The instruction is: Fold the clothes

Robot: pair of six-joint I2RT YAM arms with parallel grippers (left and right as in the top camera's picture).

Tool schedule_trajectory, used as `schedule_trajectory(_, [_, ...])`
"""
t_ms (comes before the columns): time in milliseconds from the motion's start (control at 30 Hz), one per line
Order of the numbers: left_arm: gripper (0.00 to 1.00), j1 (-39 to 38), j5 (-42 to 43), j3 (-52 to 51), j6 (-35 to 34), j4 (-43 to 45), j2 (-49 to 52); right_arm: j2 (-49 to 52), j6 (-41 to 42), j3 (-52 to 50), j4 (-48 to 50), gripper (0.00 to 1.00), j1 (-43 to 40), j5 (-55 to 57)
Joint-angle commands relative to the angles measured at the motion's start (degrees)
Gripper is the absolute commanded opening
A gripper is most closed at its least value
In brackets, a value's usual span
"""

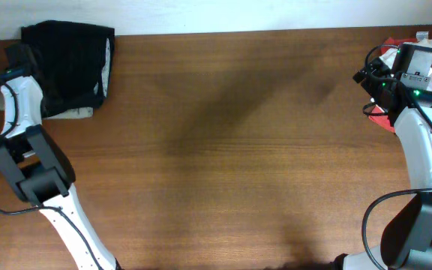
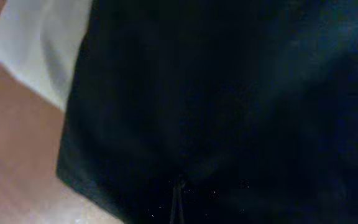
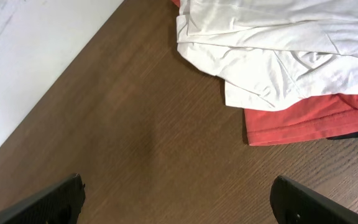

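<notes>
A folded black garment (image 1: 70, 64) lies at the table's far left corner on a pale piece (image 1: 79, 112). My left gripper (image 1: 17, 56) is at its left edge. In the left wrist view the black fabric (image 2: 229, 106) fills the frame, with the pale piece (image 2: 36, 50) at the upper left; the fingers cannot be made out. My right gripper (image 3: 176, 190) is wide open and empty over bare wood, short of a white garment (image 3: 278, 50) lying on a red one (image 3: 303, 121). That pile is at the far right edge in the overhead view (image 1: 385, 56).
The brown wooden table (image 1: 231, 150) stretches between the two piles. A white wall or surface (image 3: 23, 56) borders the table's far edge. Both arms reach in from the front edge.
</notes>
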Motion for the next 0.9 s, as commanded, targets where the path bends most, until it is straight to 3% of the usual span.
schedule_trajectory(0, [0.02, 3.15, -3.15, 0.37, -4.2, -3.21, 1.14, -0.17, 0.09, 0.11, 0.15, 0.99, -0.07, 0.5])
schedule_trajectory(100, [0.02, 2.67, -2.56, 0.46, -6.01, -4.15, -0.96, -0.17, 0.09, 0.11, 0.15, 0.99, -0.07, 0.52])
schedule_trajectory(200, [0.02, 1.46, 3.13, 0.46, -6.03, -4.22, -5.42, -0.17, 0.09, 0.11, 0.15, 0.99, -0.07, 0.5])
schedule_trajectory(267, [0.14, 0.59, 6.82, 0.46, -6.56, -4.7, -8.2, -0.17, 0.09, 0.11, 0.15, 0.98, -0.07, 0.52])
schedule_trajectory(433, [0.18, -0.26, 5.11, 0.46, -8.59, -6.01, -11.08, -0.17, 0.09, 0.11, 0.15, 0.99, -0.07, 0.5])
schedule_trajectory(567, [0.16, 3.41, -0.74, 0.33, -11.69, -7.85, -9.77, -0.17, 0.09, 0.11, 0.13, 0.99, -0.07, 0.52])
schedule_trajectory(633, [0.01, 5.81, -0.59, 0.33, -14.56, -9.9, -9.03, -0.17, 0.09, 0.11, 0.15, 0.99, -0.07, 0.5])
schedule_trajectory(667, [0.01, 7.1, -0.31, 0.33, -17.11, -11.21, -8.35, -0.17, 0.09, 0.11, 0.15, 0.99, -0.07, 0.52])
schedule_trajectory(867, [0.01, 12.2, 10.6, 0.33, -18.62, -12.22, -1.68, -0.17, 0.09, 0.11, 0.15, 0.99, -0.07, 0.52])
